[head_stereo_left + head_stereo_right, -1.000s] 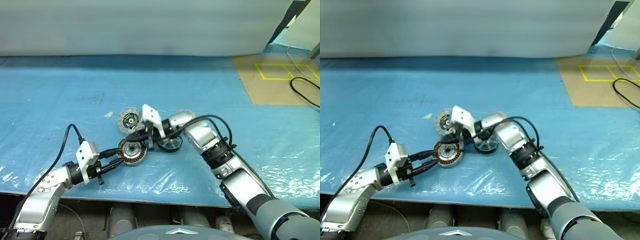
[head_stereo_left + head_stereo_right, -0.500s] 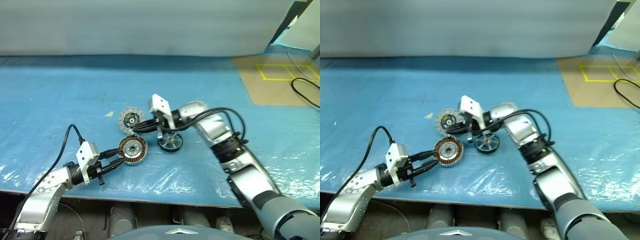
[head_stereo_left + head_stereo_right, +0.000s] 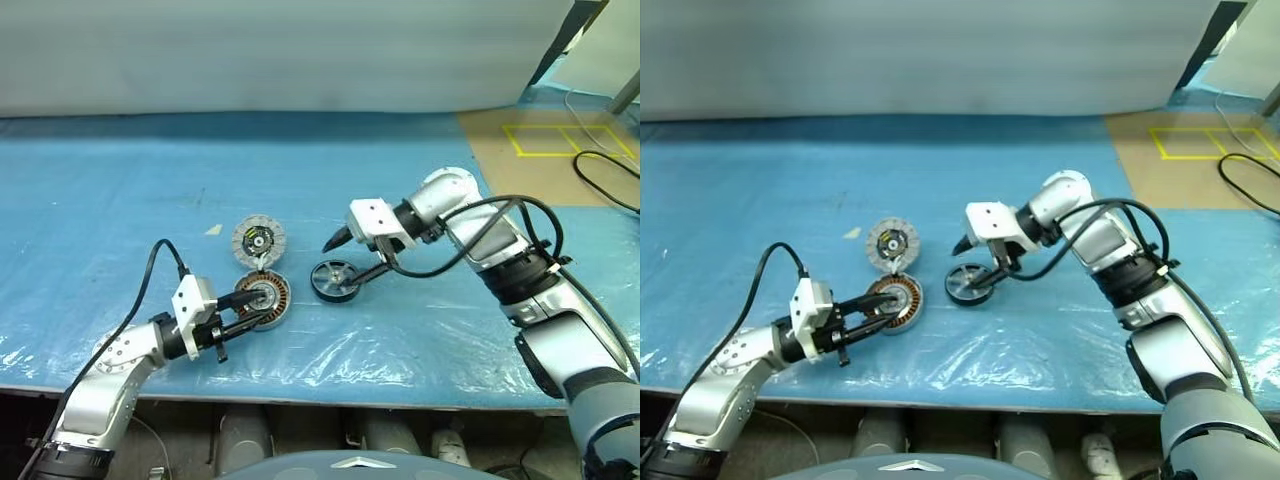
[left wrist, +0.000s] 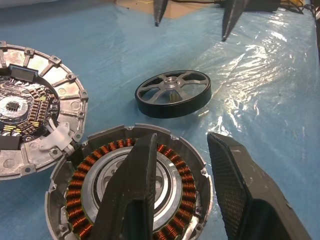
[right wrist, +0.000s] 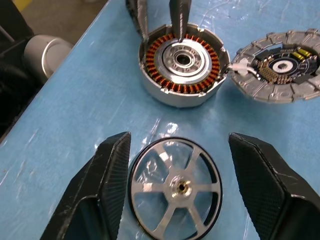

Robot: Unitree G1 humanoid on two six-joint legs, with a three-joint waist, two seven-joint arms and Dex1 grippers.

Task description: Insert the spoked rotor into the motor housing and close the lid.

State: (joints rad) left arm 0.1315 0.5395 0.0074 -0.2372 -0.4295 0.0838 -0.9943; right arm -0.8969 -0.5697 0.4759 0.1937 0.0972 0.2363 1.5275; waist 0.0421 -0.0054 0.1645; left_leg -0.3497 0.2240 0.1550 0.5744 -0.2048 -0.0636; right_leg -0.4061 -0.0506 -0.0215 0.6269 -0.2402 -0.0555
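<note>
The spoked rotor [image 3: 335, 281], a black wheel with silvery spokes, lies flat on the blue table. My right gripper [image 3: 350, 262] hangs just above it, open, with its fingers [image 5: 107, 190] wide on either side of the wheel and not touching it. Left of the rotor sits the motor housing [image 3: 265, 296] with its copper windings showing. The lid [image 3: 259, 241] lies flipped open behind the housing, joined to it, segmented face up. My left gripper [image 3: 250, 308] is open. It straddles the housing's near rim, with one finger [image 4: 132, 195] over the windings and the other outside the wall.
Blue plastic sheeting [image 3: 150, 170] covers the table, whose front edge runs near my arms. A tan board with yellow tape [image 3: 545, 150] and a black cable [image 3: 605, 180] lie at the back right. A grey wall stands behind the table.
My right gripper drew back to the right from the housing and lid and opened above the rotor. My left gripper edged forward over the housing's rim.
</note>
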